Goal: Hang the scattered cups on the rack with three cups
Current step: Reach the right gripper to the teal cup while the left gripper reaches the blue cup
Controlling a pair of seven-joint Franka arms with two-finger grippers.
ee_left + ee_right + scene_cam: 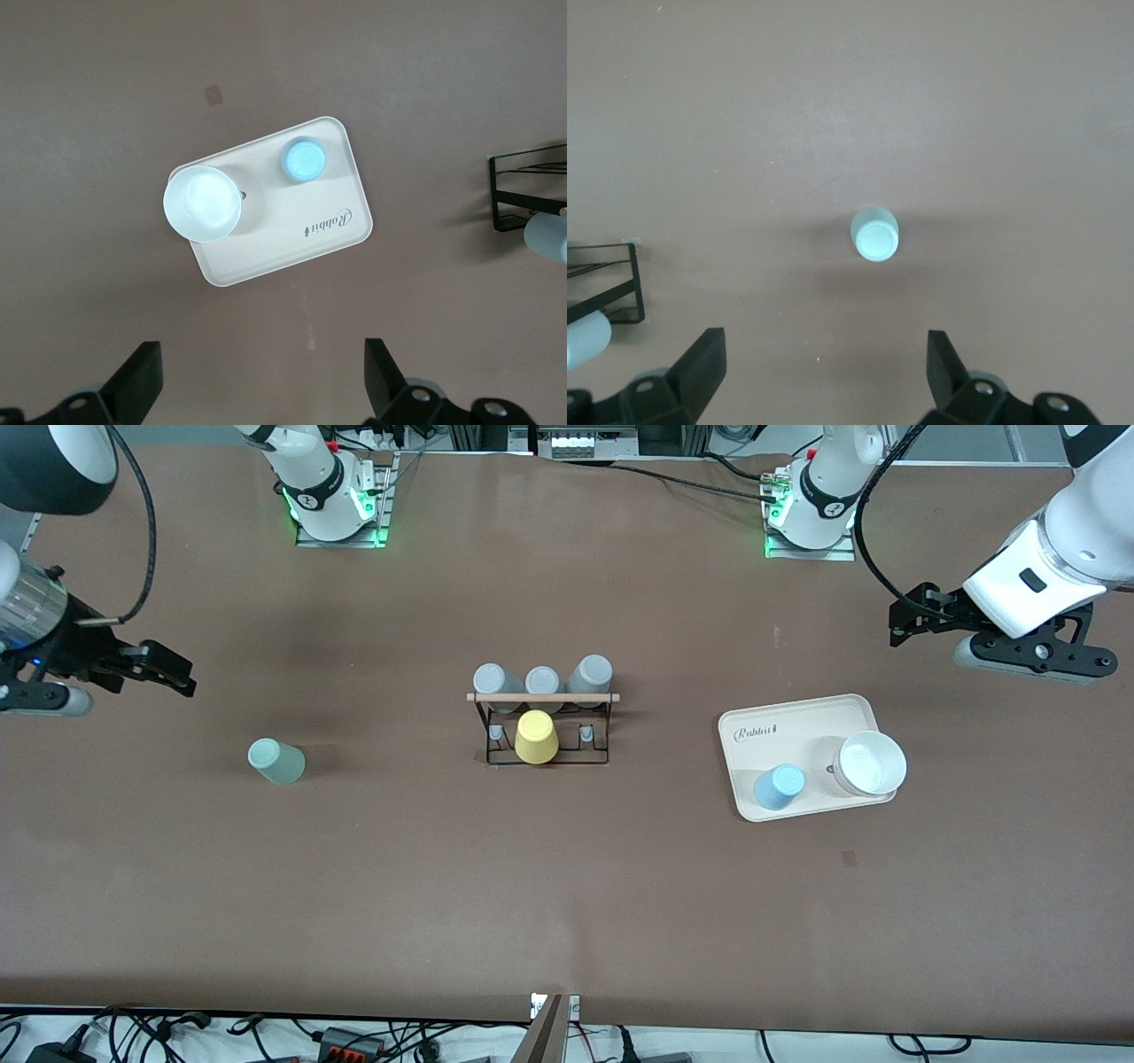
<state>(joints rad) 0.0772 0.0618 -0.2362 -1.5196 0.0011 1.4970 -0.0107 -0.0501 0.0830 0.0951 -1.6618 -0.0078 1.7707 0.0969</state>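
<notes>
The pale mint green cup (276,762) stands upside down on the bare table toward the right arm's end; it also shows in the right wrist view (874,235). The light blue cup (780,786) stands upside down on the beige tray (797,726); it also shows in the left wrist view (305,160). The black wire rack (542,731) with a wooden rod (542,698) stands mid-table. My right gripper (173,673) is open and empty in the air over the table at the right arm's end (824,372). My left gripper (908,615) is open and empty over the table at the left arm's end (263,381).
A yellow cup (536,738) sits on the rack's side nearer the front camera. Three grey cups (542,682) sit on the rack's side nearer the bases. A white bowl (871,763) stands on the tray beside the blue cup. The rack's edge shows in both wrist views (523,190) (607,283).
</notes>
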